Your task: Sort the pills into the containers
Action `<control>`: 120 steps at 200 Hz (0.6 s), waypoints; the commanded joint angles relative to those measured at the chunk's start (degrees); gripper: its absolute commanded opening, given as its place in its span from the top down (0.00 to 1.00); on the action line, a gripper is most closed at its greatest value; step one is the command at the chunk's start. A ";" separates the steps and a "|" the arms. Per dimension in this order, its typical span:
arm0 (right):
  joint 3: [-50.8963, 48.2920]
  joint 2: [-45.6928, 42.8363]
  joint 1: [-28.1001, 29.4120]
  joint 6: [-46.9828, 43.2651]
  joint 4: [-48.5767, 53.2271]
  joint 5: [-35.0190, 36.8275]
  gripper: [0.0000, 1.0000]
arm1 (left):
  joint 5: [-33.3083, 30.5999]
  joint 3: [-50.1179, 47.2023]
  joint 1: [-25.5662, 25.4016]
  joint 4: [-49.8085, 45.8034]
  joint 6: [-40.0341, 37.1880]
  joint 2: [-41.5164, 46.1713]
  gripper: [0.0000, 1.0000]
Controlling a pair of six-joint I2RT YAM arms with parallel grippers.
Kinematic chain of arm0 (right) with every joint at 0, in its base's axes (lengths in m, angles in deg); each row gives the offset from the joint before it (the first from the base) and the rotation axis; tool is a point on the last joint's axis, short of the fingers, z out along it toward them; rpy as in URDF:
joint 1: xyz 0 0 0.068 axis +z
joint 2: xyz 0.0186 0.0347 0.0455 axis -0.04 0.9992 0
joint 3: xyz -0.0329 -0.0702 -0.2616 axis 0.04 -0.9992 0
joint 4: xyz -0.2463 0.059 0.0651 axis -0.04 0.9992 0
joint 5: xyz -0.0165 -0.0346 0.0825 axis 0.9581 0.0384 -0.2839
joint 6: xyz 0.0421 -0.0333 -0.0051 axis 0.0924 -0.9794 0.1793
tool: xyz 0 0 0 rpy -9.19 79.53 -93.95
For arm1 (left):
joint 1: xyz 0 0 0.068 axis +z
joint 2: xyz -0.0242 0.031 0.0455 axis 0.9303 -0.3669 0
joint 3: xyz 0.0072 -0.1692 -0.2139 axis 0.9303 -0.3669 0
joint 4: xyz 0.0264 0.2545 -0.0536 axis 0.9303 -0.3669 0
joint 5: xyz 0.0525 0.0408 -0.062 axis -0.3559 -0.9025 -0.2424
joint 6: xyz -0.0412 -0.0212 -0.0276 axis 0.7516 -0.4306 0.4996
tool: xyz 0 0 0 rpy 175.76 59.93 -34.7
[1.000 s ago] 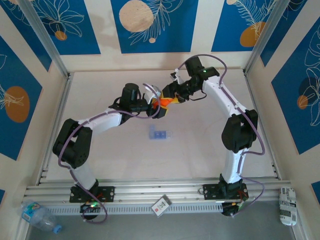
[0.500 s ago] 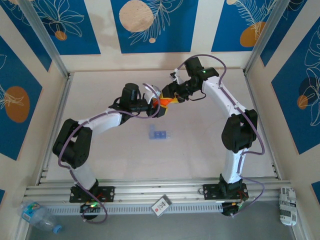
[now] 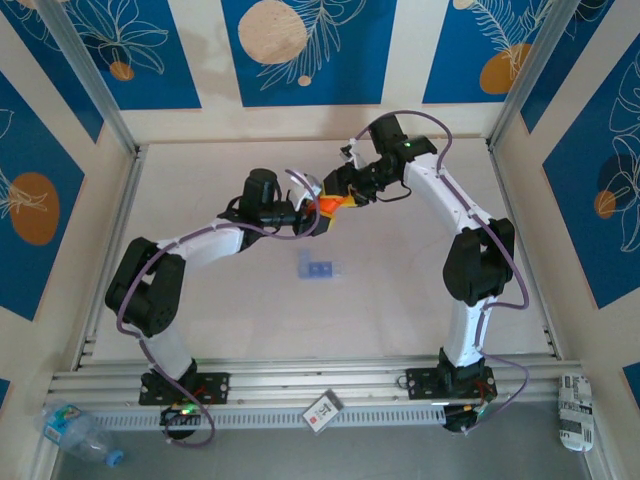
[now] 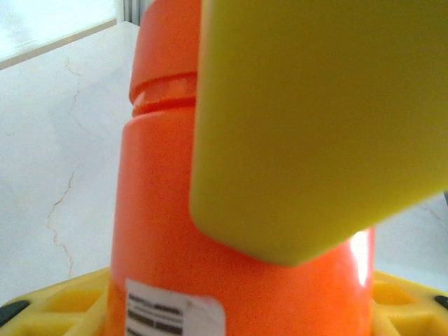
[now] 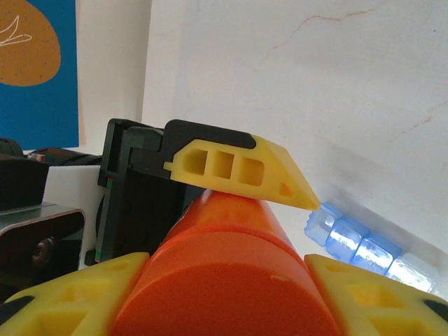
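Note:
An orange pill bottle (image 3: 330, 205) hangs above the table's middle, held between both arms. My left gripper (image 3: 316, 216) is shut on its body; in the left wrist view the labelled bottle (image 4: 210, 280) stands between my own yellow fingers (image 4: 56, 308). My right gripper (image 3: 343, 198) is shut on the orange cap (image 5: 224, 287), one yellow finger on each side. The left arm's finger (image 5: 238, 171) lies along the bottle's top. The pale-blue container strip (image 3: 318, 268) lies on the table nearer than the bottle, also seen as the blue compartments (image 5: 364, 245). No pills are visible.
The white marbled table (image 3: 400, 300) is fenced by metal rails left and right. Off the table's front edge lie a plastic water bottle (image 3: 75, 432), a small card (image 3: 322, 411) and a crumpled packet (image 3: 576, 410).

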State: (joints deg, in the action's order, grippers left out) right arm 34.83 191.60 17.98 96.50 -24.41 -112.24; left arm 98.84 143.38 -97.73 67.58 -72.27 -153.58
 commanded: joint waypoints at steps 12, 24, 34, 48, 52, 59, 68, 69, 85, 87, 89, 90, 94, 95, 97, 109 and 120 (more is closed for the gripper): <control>-1.61 -2.55 -0.53 3.14 -2.75 -2.54 0.53 | 1.80 -0.65 0.92 5.35 5.32 1.28 0.70; -1.95 -3.04 -0.85 3.52 -3.04 -2.60 0.47 | 2.16 -0.73 1.13 6.39 6.80 1.34 0.78; -2.59 -3.87 -1.30 3.79 -3.49 -2.50 0.40 | 2.50 -0.73 1.42 6.93 7.82 1.38 0.82; -4.55 -5.75 -2.56 5.10 -5.03 -2.22 0.32 | 3.03 -0.66 1.79 7.67 8.92 1.34 0.89; -5.32 -6.52 -3.13 5.63 -5.76 -2.45 0.31 | 3.16 -0.64 1.87 7.81 9.23 1.24 0.90; -6.96 -7.94 -4.05 6.57 -7.09 -3.10 0.29 | 3.42 -0.64 1.97 8.24 9.73 1.18 0.93; -9.19 -9.84 -5.45 7.85 -9.06 -3.67 0.26 | 3.79 -0.56 2.11 8.65 10.32 1.11 0.94; -9.51 -10.12 -5.65 8.03 -9.28 -3.74 0.26 | 3.82 -0.56 2.15 8.73 10.35 1.11 0.94; -14.00 -13.76 -8.12 10.70 -13.24 -4.81 0.23 | 4.02 -0.40 2.28 8.89 11.12 1.01 0.97; -14.63 -14.16 -8.31 10.99 -13.67 -4.85 0.23 | 4.02 -0.41 2.27 8.85 11.20 1.00 0.97; -15.12 -14.57 -8.63 11.41 -14.22 -4.86 0.23 | 4.02 -0.43 2.27 8.82 11.24 0.99 0.97; -15.42 -14.77 -8.78 11.57 -14.45 -4.86 0.23 | 4.02 -0.45 2.27 8.77 11.25 1.01 0.98; -16.43 -15.49 -9.18 12.33 -15.49 -4.82 0.23 | 3.98 -0.31 2.27 8.53 11.32 1.10 0.98; -16.78 -15.71 -9.28 12.56 -15.71 -4.84 0.23 | 3.96 -0.26 2.27 8.49 11.33 1.11 0.99; -17.30 -16.08 -9.48 13.03 -16.35 -4.86 0.22 | 3.90 -0.24 2.27 8.31 11.34 1.11 0.99; -20.40 -18.11 -10.14 15.94 -19.47 -3.53 0.22 | 4.01 0.17 2.27 7.22 10.89 1.21 1.00; -22.89 -19.80 -10.04 18.34 -22.35 -1.32 0.23 | 4.02 0.53 2.27 6.10 10.01 1.36 1.00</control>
State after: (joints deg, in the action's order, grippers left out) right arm 16.20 175.27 7.73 107.95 -39.39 -114.53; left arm 100.83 142.66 -95.90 73.16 -62.33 -153.58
